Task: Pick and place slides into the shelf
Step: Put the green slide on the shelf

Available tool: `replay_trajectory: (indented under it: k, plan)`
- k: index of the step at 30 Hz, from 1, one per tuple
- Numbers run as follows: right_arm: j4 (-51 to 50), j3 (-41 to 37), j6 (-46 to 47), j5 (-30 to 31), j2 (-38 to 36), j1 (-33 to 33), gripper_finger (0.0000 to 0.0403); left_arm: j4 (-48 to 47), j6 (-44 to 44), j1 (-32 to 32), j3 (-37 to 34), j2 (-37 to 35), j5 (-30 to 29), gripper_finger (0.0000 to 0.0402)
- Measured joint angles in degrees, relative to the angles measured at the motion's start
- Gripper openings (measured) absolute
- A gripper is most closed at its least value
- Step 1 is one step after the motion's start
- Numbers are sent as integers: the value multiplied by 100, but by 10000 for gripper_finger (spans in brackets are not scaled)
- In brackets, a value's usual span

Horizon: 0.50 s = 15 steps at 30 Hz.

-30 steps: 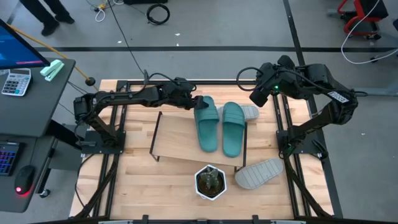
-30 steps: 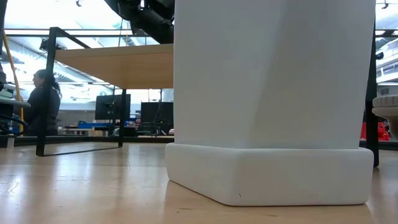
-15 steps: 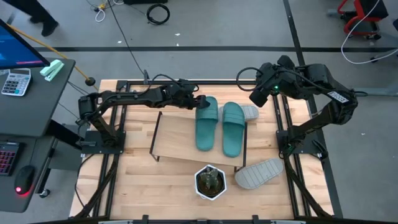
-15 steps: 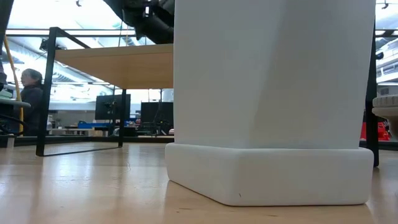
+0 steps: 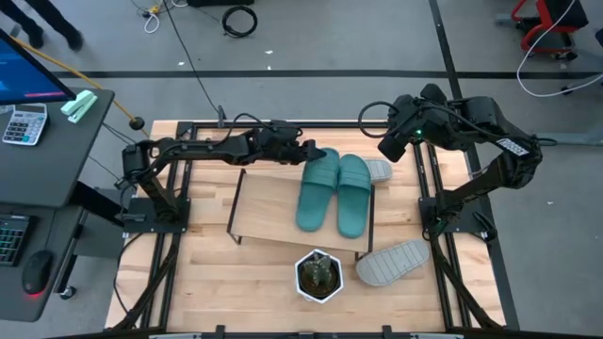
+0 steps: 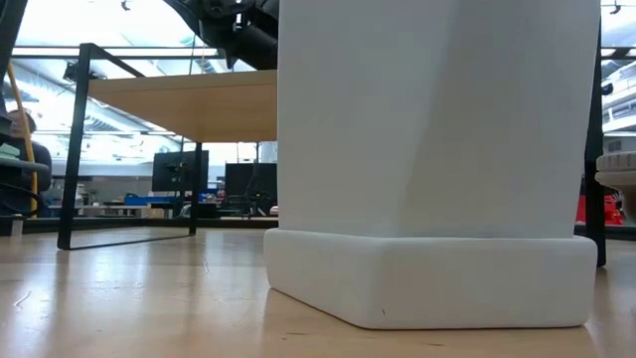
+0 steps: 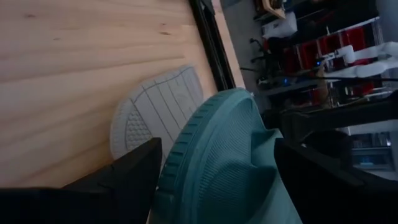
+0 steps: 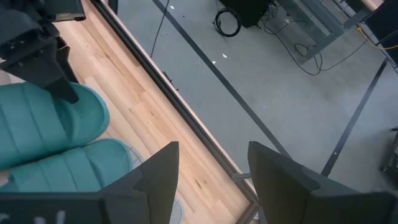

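Observation:
Two teal slides lie side by side on the shelf (image 5: 268,212), the left one (image 5: 314,193) and the right one (image 5: 354,193). My left gripper (image 5: 311,153) reaches in from the table's left and is shut on the left slide's far end. One grey slide (image 5: 379,170) lies on the table behind the shelf, partly hidden by the teal pair. A second grey slide (image 5: 393,261) lies sole up near the right front. My right gripper (image 5: 388,146) hangs open above the far right, with nothing between its fingers (image 8: 155,180). My left gripper pinches the left teal slide's far end (image 7: 224,137) between its two fingers (image 7: 134,177), one on each long side. The fingers come almost level from the table's far left, slanting slightly down. The slide's near part lies on the shelf board, beside the other teal slide.
A white pot with a green plant (image 5: 318,275) stands at the table's front and fills most of the low view (image 6: 437,159). A desk with a calculator (image 5: 24,122) stands to the left. Bare table shows left of the shelf (image 5: 203,268).
My left gripper has moved a little toward the table's right edge and rolled slightly. The left teal slide has turned on the shelf: its far end has swung right against the other teal slide, and its near end has swung left.

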Motion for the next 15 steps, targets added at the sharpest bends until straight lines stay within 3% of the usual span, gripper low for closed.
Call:
replay_trajectory:
  k: [15]
  plan:
    - [-1,0,-1,-65,0,0,199,-489,137,53,0,-2,-160,305]
